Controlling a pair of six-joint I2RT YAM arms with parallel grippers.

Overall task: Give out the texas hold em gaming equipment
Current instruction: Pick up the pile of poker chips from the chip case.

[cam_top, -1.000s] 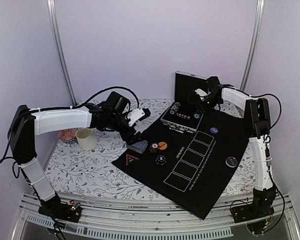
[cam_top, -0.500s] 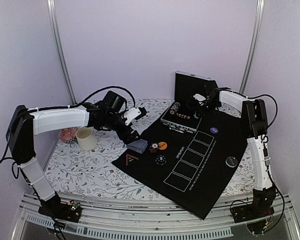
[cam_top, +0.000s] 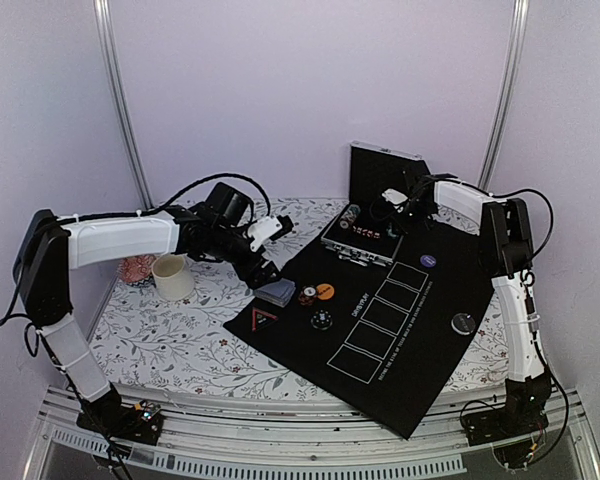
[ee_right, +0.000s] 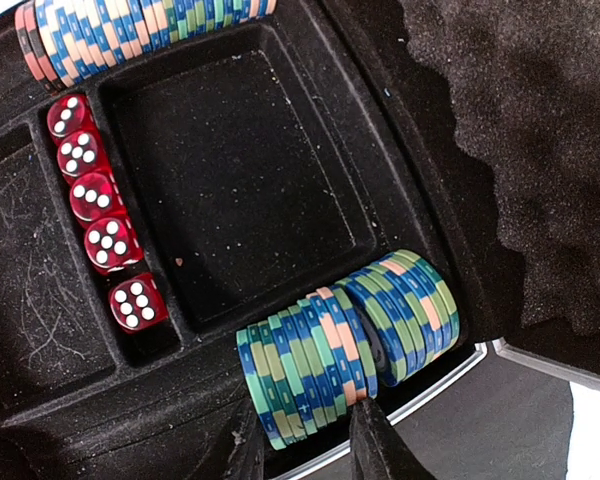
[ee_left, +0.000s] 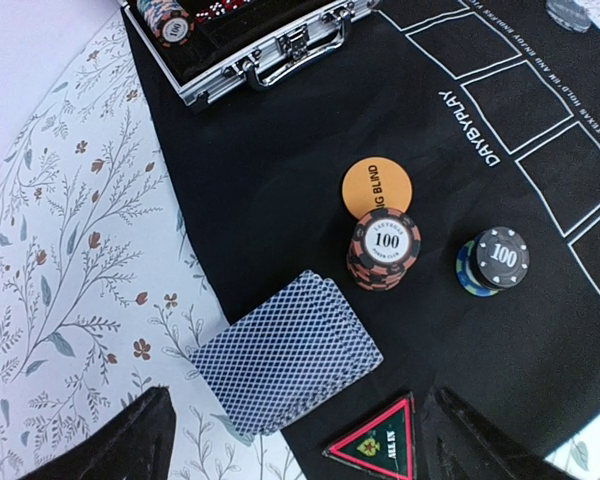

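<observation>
I saw my left pincer [ee_left: 295,425] hanging with its jaws wide apart above the card deck [ee_left: 285,350], which lay across the edge of the black mat [ee_left: 280,140]. My right pincer [ee_right: 305,445] straddled the green-blue chip row [ee_right: 350,340] in the case [ee_right: 230,160]; I could not tell whether it was clamped on them.

Black cloth play mat [ee_left: 280,180], centre of the left wrist view: matt, finely woven, with white printed lines. White floral tablecloth [ee_left: 70,250], left: matt fabric. Silver metal case [ee_left: 270,55], top: ribbed bright rim, polished latches. Blue-grey-backed deck of playing cards [ee_left: 285,350], lower centre: smooth card stock with a faint sheen. Flat orange button disc [ee_left: 377,185]: smooth and matt, plastic in look. Right wrist view: black foam tray lining [ee_right: 230,170], matt, rough, dust-specked. Translucent red dice [ee_right: 90,195], left: glossy. Row of green-and-blue striped poker chips [ee_right: 350,340], bottom: satin-smooth.
</observation>
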